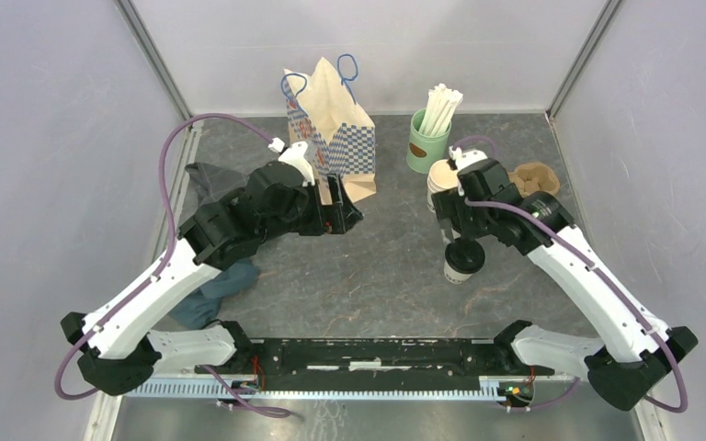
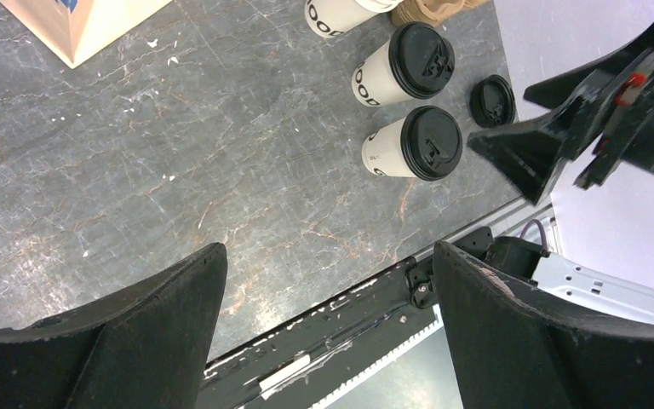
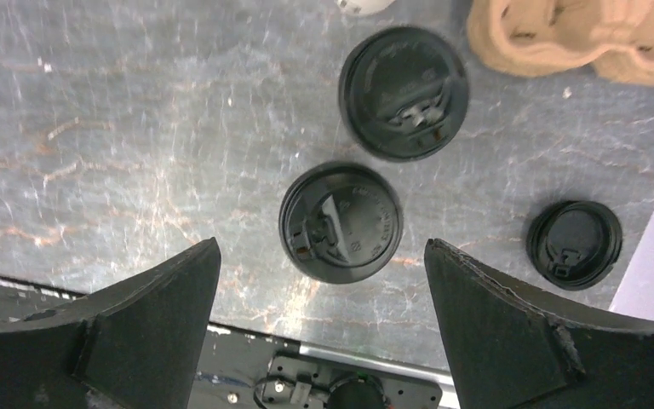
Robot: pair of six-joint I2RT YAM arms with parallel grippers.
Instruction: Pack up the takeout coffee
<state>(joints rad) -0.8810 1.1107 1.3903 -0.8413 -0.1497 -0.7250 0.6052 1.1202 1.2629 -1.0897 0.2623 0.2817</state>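
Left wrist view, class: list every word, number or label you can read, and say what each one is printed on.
"OOD": black letters, the start of the word cut off, on the side of the top white cup.
"OOD": the same partial print on the middle white cup.
Nearest white cup: print mostly turned away, unreadable.
Black lids: raised marks, too small to read.
Paper bag: a scrap of blue print, cut off, unreadable.

White paper cups (image 2: pixel 381 155), glossy black plastic lids (image 3: pixel 341 223); matt veined stone-look tabletop (image 2: pixel 179 128).
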